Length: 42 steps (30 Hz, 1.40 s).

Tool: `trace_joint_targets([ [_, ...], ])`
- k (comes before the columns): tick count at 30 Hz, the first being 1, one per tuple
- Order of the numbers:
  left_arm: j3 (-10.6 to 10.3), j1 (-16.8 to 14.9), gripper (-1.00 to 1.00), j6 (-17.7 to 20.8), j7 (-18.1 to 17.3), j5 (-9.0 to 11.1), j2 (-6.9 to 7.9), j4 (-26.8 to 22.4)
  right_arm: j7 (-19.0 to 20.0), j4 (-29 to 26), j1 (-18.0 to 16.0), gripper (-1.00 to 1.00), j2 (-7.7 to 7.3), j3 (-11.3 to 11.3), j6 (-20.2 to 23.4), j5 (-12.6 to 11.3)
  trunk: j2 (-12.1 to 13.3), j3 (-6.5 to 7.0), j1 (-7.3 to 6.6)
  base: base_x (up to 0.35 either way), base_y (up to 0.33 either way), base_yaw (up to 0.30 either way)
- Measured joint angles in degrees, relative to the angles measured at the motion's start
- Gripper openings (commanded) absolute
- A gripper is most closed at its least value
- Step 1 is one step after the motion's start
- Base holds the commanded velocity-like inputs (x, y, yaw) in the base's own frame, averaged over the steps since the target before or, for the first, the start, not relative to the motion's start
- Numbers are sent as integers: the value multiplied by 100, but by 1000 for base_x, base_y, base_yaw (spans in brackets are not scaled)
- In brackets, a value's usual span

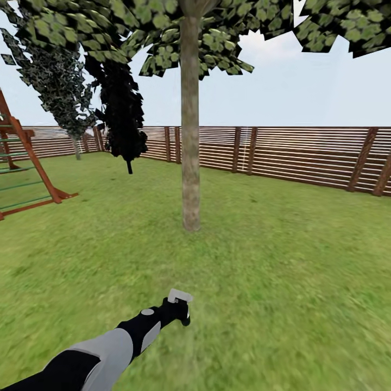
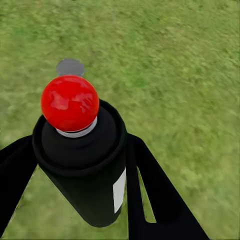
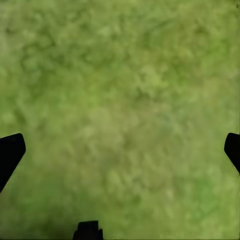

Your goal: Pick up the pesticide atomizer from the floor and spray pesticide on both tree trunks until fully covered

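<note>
In the head view the left arm, grey and black, reaches in from about 7 o'clock, and its left claw (image 1: 175, 310) is clamped on the dark-bodied pesticide atomizer with a pale grey-white trigger head (image 1: 179, 297), held above the lawn of green grass (image 1: 282, 282). The left wrist view shows the same hold close up: the atomizer's black cylindrical body (image 2: 87, 170) sits between the two black fingers (image 2: 155, 200), one on either side and pressing against it, with a white label patch on its side and a glossy red ball on a pale collar on top.

In the right wrist view the right claw (image 3: 120, 150) stands wide apart over bare grass, one black fingertip at each edge of the picture and nothing between them.

Further out, at about 12 o'clock from the held atomizer, stands a straight grey-brown mottled tree trunk (image 1: 190, 130), well apart from the claw, rising into a wide canopy of blocky mid-green leaves (image 1: 136, 27). At about 10 o'clock is the red-brown wooden frame of a play tower (image 1: 32, 163) with green rungs. Beyond, a narrow dark columnar tree (image 1: 124, 119) stands near the brown horizontal-slat wooden fence (image 1: 304, 155), which runs along the far edge of the lawn under a pale sky.
</note>
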Motion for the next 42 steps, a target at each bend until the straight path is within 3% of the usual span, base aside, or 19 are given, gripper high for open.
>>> trace_joint_targets([
  [13, 3, 0, -100, 0, 0, 0, 0, 2, 12, 0, 0, 100, -2, -2, 4, 2, 0, 0, 0, 700, 0, 0],
  [17, 13, 0, -100, 0, 1, 0, 0, 8, 12, 0, 0, 100, -8, 0, 6, 8, 2, 0, 54, 348, 27, 0],
  [19, 17, 0, -100, 0, -3, 0, 0, 8, 12, 0, 0, 100, -9, 0, 8, 9, 0, 0, -6, 285, 145, 0],
  [34, 8, 0, -100, -20, -8, 1, 0, 5, 5, -5, 0, 100, -11, 0, -7, 10, 1, 0, 7, 36, 26, 0],
  [36, 164, -1, -100, -311, 1, 3, 0, -16, -27, -71, -2, 100, -132, 4, -33, 7, 1, 0, 7, 0, 0, 0],
  [37, 855, -2, -100, -446, 29, 9, 0, -34, -34, -271, -9, 100, -275, 5, -58, 5, 0, 1, 7, 0, 0, 0],
  [42, 1054, -1, -100, -474, 37, -30, 0, -33, 0, -371, -8, 100, -348, 33, -52, 63, 1, 0, 7, 0, 0, 0],
])
